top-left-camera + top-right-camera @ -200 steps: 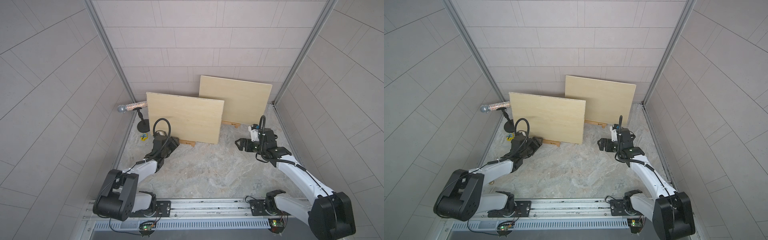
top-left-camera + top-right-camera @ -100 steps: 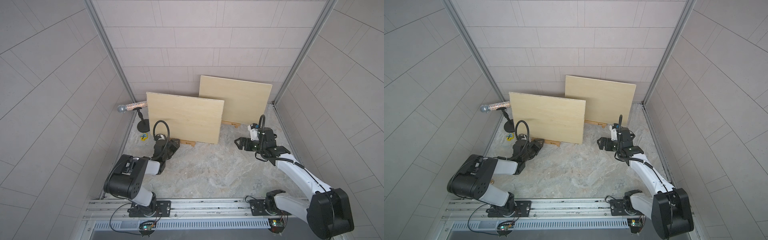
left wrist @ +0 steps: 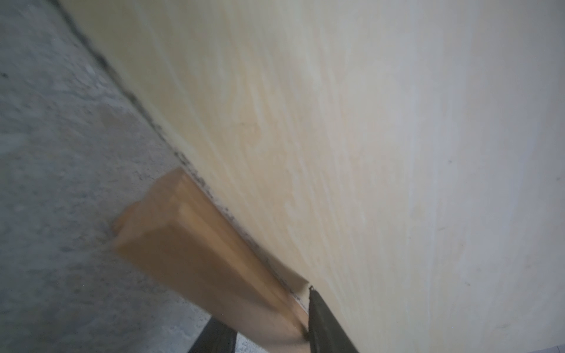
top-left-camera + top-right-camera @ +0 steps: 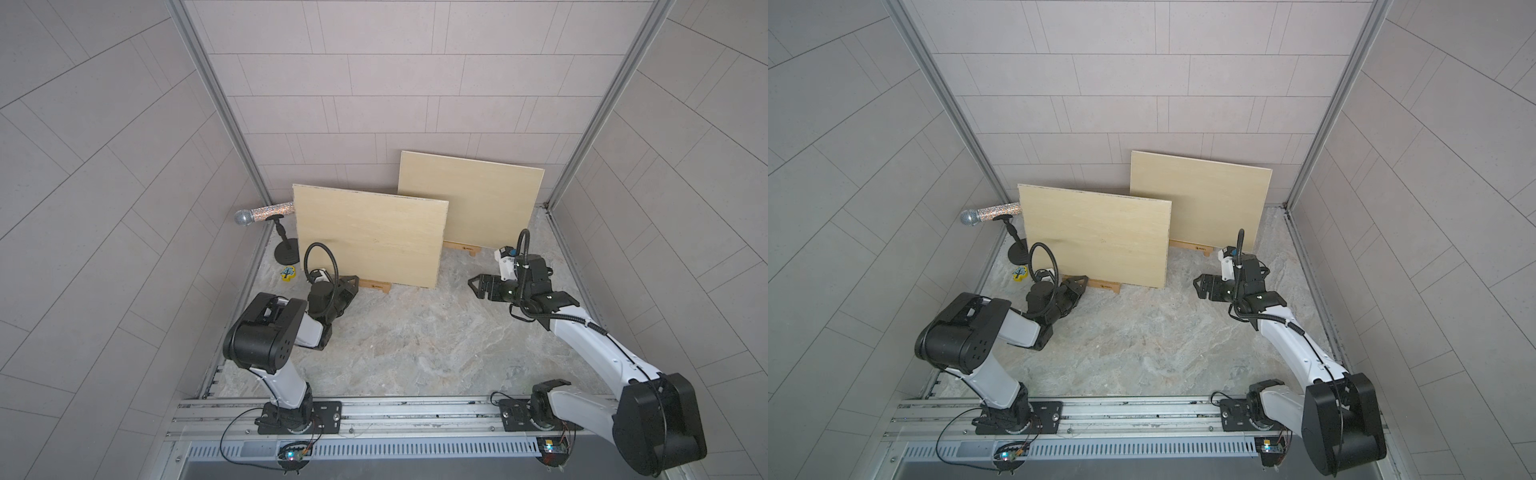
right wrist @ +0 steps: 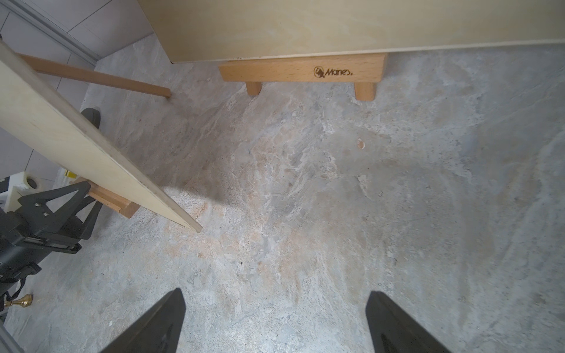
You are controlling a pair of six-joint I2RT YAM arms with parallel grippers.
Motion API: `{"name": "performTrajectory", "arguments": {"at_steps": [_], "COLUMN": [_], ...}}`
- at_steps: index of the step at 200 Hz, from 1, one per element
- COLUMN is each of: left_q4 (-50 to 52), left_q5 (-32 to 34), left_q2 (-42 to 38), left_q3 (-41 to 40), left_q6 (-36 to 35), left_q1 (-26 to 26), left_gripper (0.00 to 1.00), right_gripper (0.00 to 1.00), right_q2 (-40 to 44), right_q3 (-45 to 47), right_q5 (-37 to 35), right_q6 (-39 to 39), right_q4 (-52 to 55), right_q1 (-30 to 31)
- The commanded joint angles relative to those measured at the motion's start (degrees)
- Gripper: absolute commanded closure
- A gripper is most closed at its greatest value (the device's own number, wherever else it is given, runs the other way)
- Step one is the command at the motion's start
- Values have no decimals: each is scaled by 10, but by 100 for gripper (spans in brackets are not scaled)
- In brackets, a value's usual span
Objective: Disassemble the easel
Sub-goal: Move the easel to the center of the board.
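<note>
While black right gripper (image 5: 275, 292) hangs spread wide over marbled grey bench (image 4: 415, 345), holding nothing, black left gripper (image 4: 349, 286) sits at left end of front easel's tan wooden ledge bar (image 3: 198, 253).
Ledge bar: low on bench, under pale plywood board (image 4: 370, 237); long axis along board's bottom edge, running away from left gripper.
Fingers (image 3: 324, 318) straddle bar; clamped or merely around it, cannot tell.
Left arm nearer; right well apart.
Judged step: secure ledge bar, free board from it.
</note>
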State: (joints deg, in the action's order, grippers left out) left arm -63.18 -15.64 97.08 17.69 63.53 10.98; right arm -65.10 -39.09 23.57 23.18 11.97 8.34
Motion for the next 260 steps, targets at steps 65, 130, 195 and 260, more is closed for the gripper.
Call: {"name": "performTrajectory", "arguments": {"at_steps": [65, 130, 195, 260], "left_q4": [-71, -110, -120, -121], "left_q5": [19, 34, 43, 54], "left_q2": [21, 55, 56, 38], "left_q3": [7, -6, -49, -96], "left_q6": [8, 25, 39, 58], "left_q1": [-3, -3, -3, 8], "left_gripper": [69, 82, 97, 100], "right_gripper": [4, 4, 4, 5], "right_q2": [-9, -9, -6, 6], "right_q3": [-19, -21, -29, -33], "right_q5": [3, 7, 34, 39], "right_q6": [1, -1, 2, 3], "right_q4": [-3, -3, -2, 8], "right_q1": [-4, -4, -4, -3]}}
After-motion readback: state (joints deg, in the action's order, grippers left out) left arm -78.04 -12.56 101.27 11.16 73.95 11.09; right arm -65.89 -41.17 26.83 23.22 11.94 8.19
